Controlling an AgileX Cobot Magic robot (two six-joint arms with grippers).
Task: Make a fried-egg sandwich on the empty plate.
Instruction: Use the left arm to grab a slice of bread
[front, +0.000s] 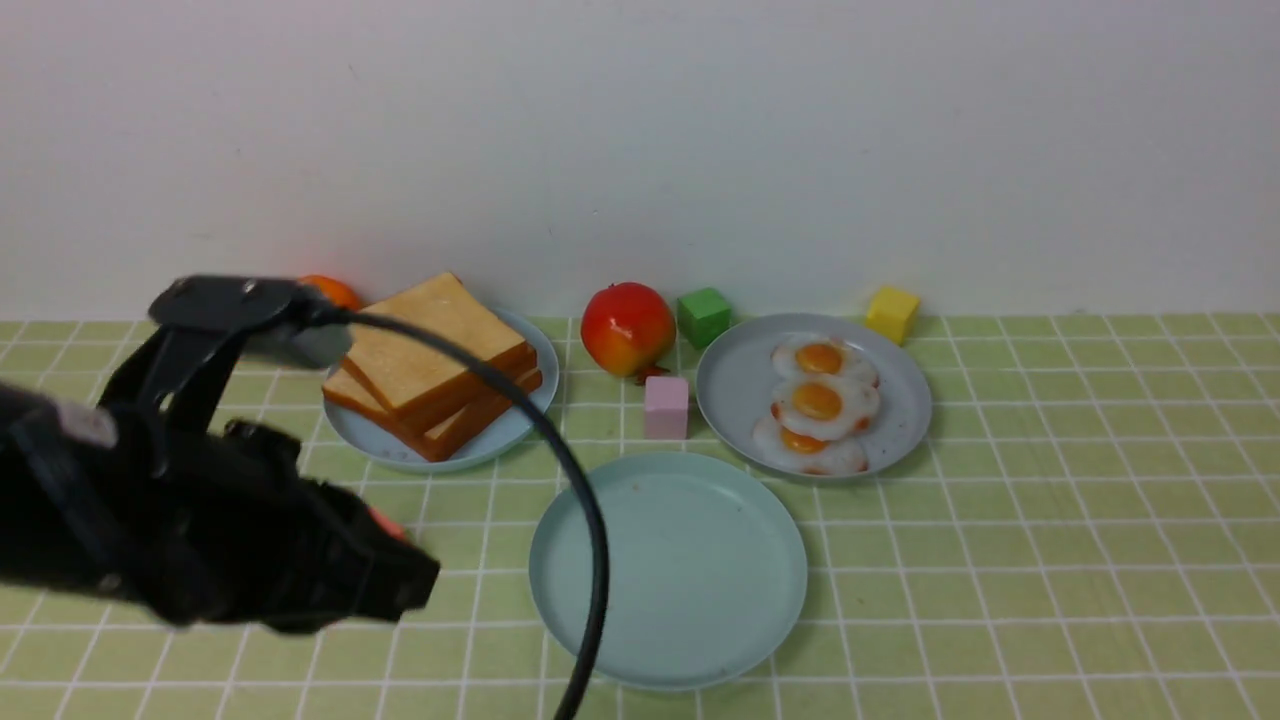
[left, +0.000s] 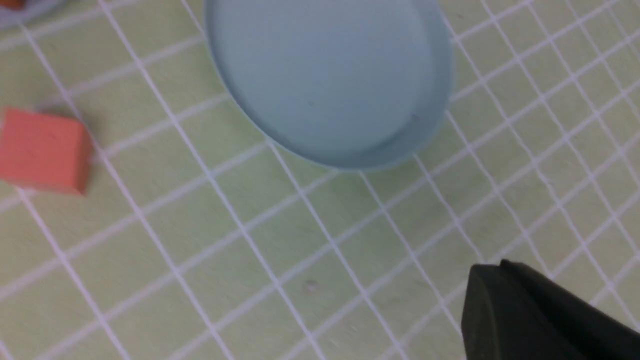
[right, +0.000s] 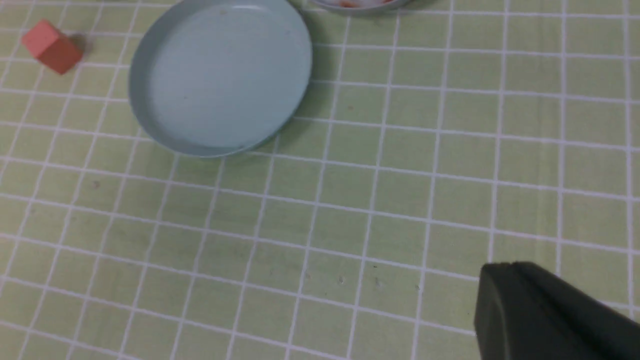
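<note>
Toast slices (front: 435, 350), two, are stacked flat on the light-blue plate (front: 500, 435) at back left of the desk (front: 1050, 550). They are turned diamond-wise, one corner to the wall and one to the robot, upper slice shifted back. The empty plate (front: 690, 580) is set level at front centre. Fried eggs (front: 818, 402), three, are overlapped yolks-up on the grey-blue plate (front: 735, 390), right of centre at the back; the row's long axis is run front to back.

Hidden: the orange fruit (front: 335, 290) is mostly covered by the left arm (front: 180, 520). The red cube (left: 42, 150) is nearly blocked by that arm in the front view and shown whole in both wrist views, left of the empty plate. Both the light-blue plate and the empty plate are crossed by a black cable (front: 590, 520). The grey-blue plate is cut off in the right wrist view.

Pose: the left arm is stretched in from the left edge, high over the desk, tip aimed right, short of the empty plate's rim. Left fingers (left: 530, 315) are pressed together; only one dark piece is shown. Right fingers (right: 540, 315) are likewise together, over desk tiles, apart from the empty plate.
</note>
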